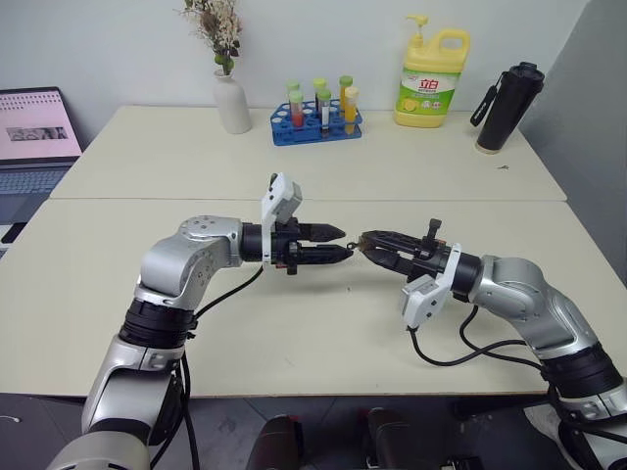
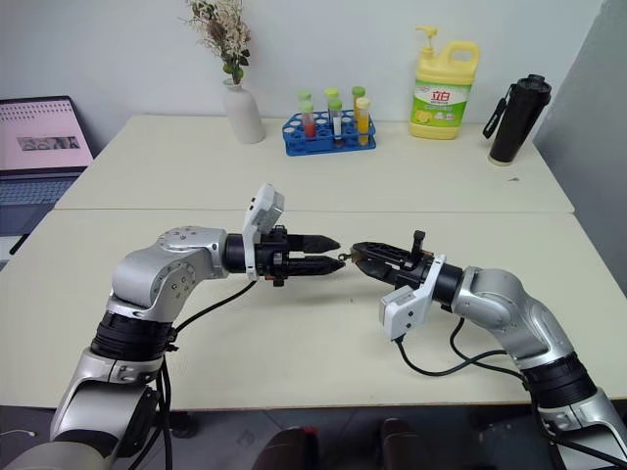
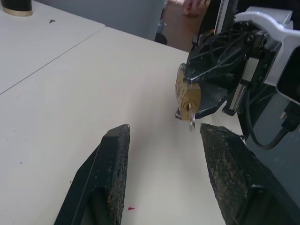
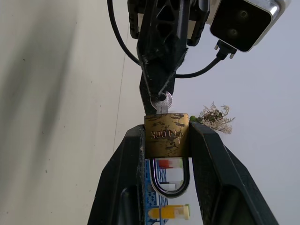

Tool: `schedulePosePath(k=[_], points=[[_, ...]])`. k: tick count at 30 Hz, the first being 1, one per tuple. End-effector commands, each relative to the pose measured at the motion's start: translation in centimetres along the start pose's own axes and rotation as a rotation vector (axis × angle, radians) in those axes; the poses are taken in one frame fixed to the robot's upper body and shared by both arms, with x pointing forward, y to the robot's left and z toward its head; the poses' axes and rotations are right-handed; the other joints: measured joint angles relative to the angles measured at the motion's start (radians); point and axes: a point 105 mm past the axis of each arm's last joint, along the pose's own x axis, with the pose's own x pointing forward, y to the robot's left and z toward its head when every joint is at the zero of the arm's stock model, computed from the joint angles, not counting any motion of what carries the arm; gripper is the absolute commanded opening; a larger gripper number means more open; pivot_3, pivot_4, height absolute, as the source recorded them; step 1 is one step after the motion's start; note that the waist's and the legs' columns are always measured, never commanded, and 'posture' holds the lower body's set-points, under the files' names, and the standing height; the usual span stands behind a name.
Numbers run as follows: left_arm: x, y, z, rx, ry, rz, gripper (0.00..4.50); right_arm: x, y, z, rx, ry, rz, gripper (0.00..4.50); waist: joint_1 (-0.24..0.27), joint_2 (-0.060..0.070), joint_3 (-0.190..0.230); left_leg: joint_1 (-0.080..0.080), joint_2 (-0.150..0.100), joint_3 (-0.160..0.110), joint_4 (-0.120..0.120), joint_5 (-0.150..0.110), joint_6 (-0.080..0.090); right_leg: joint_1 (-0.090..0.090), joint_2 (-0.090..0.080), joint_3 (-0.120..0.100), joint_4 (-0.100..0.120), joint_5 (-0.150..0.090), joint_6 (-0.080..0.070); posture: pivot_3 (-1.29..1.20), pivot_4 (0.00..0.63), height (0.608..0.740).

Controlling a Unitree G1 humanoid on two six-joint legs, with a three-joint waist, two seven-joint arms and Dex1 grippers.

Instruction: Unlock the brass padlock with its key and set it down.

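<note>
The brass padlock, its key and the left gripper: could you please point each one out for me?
brass padlock (image 4: 166, 136), right wrist view, body face.
key (image 4: 162, 101), right wrist view, round head.
left gripper (image 3: 164, 136), left wrist view, between fingertips.

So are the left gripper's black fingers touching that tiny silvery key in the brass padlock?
Apart. The left wrist view shows both fingers spread, the key clear between them.

left claw (image 3: 161, 176) parted, right claw (image 4: 166, 140) clamped
</note>
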Motion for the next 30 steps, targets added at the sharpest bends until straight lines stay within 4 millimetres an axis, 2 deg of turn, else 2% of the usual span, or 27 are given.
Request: schedulePosePath(k=[1,8,13,17,27,30], points=[[0.1,-0.5,1.0,0.021,-0.032,-0.014,2.49,0.0,-1.0,0.3,-0.024,-0.025,-0.024,0.92,0.000,0.000,0.000,0.000,0.000,0.000,0.000,0.000,0.000,0.000,0.000,0.000,0.000,0.000,0.000,0.00,0.150,0.740],[0.3,-0.6,1.4,0.001,-0.050,-0.023,2.49,0.0,-1.0,0.4,-0.025,-0.028,-0.027,0.92,0.000,0.000,0.000,0.000,0.000,0.000,0.000,0.000,0.000,0.000,0.000,0.000,0.000,0.000,0.000,0.00,0.150,0.740],[0.6,-0.8,1.6,0.001,-0.060,-0.033,1.34,0.0,-1.0,0.4,-0.022,-0.029,-0.028,0.92,0.000,0.000,0.000,0.000,0.000,0.000,0.000,0.000,0.000,0.000,0.000,0.000,0.000,0.000,0.000,0.00,0.150,0.740],[0.7,-0.8,1.7,0.002,-0.066,-0.031,0.06,0.0,-0.9,0.4,-0.020,-0.028,-0.026,0.92,0.000,0.000,0.000,0.000,0.000,0.000,0.000,0.000,0.000,0.000,0.000,0.000,0.000,0.000,0.000,0.00,0.150,0.740],[1.1,-1.3,1.9,0.025,-0.076,-0.042,0.00,0.0,-0.5,0.4,-0.005,-0.027,-0.013,0.92,0.000,0.000,0.000,0.000,0.000,0.000,0.000,0.000,0.000,0.000,0.000,0.000,0.000,0.000,0.000,0.00,0.150,0.740],[0.8,-1.8,1.5,0.103,-0.045,-0.060,0.00,0.0,-0.4,0.4,0.003,-0.028,-0.007,0.92,-0.001,0.000,0.000,0.000,0.000,0.000,0.000,0.000,0.000,0.000,0.000,0.001,0.000,0.000,0.000,0.00,0.150,0.740]])
